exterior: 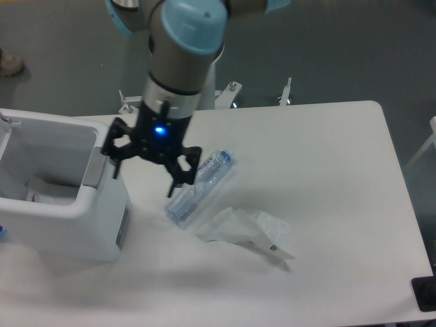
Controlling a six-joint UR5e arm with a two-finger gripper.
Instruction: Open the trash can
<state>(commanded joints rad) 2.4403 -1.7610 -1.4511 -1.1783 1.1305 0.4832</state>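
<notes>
The trash can (61, 204) is a large white boxy bin at the left edge of the table. Its top stands open, and I can see into the hollow inside, where something white lies. A grey rectangular tab (122, 228) shows on its right side wall. The lid itself is mostly out of view at the left. My gripper (145, 180) hangs just right of the bin's upper right corner, above the table, with a blue light on its body. Its two dark fingers are spread apart and hold nothing.
A clear plastic bottle (201, 184) with a blue cap lies on the white table (327, 177) just right of the gripper. A crumpled clear wrapper (245, 231) lies below it. A black object (426, 294) sits at the table's lower right edge.
</notes>
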